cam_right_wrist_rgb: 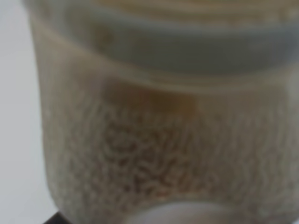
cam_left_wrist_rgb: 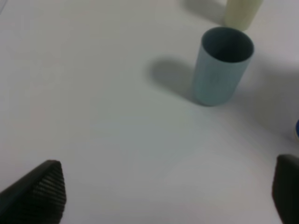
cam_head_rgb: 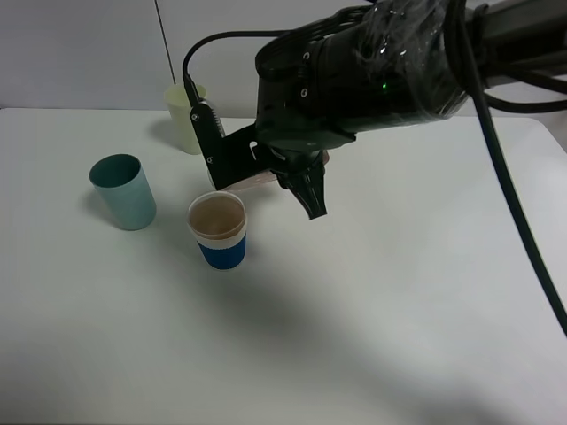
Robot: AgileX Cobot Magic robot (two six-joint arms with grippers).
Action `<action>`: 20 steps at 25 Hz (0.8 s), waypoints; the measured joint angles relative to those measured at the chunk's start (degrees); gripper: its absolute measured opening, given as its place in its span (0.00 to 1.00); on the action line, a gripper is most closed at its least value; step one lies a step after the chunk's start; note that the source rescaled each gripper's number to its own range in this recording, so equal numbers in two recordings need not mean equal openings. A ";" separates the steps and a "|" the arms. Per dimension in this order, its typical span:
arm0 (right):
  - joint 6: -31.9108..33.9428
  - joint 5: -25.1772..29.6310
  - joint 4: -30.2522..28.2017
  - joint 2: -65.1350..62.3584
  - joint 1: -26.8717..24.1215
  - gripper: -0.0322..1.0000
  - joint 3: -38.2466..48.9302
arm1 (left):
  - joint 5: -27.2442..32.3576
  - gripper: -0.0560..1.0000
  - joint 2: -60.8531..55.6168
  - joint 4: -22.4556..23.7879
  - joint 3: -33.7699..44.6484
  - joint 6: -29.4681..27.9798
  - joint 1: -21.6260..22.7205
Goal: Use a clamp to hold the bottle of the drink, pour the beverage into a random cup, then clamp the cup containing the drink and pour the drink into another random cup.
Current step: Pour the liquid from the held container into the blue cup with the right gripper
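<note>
Where the high camera looks down, a white table (cam_head_rgb: 425, 336) fills the view. The right arm (cam_head_rgb: 381, 71), black, bulky and wrapped in clear film, enters from 2 o'clock and reaches past the middle of the table.

The right gripper (cam_head_rgb: 266, 168) hangs at the arm's end, above the table. It is closed on the bottle of the drink (cam_head_rgb: 262, 181), which shows only as a pink sliver between the black fingers.

The left gripper (cam_left_wrist_rgb: 168, 191) appears only in its own wrist view. Its 2 ribbed fingertips (cam_left_wrist_rgb: 46, 191) stand wide apart over bare table, holding nothing.

3 cups stand upright and apart from one another:
- **Teal tumbler** (cam_head_rgb: 124, 190) (cam_left_wrist_rgb: 220, 65): it stands at 9 o'clock from the table's middle.
- **Pale green tumbler** (cam_head_rgb: 186, 117) (cam_left_wrist_rgb: 240, 11): it stands at 1 o'clock from the teal tumbler, near the far edge.
- **Blue-sleeved paper cup** (cam_head_rgb: 218, 230): it is the shortest and stands at 4 o'clock from the teal tumbler. Its inside looks tan-brown, and I cannot tell whether liquid lies in it.

The bottle hangs just beyond the paper cup's rim, at 1 o'clock from it. In the right wrist view the bottle (cam_right_wrist_rgb: 159, 140) fills the frame, translucent and blurred.
</note>
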 joint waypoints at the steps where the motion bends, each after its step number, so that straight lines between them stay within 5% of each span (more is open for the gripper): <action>1: 0.00 0.00 0.00 0.00 0.00 0.03 0.00 | 0.00 0.68 0.00 0.00 0.00 0.00 0.00; 20: 1.02 2.48 -3.89 1.92 1.76 0.03 -0.16 | 0.00 0.68 0.00 0.00 0.00 0.00 0.00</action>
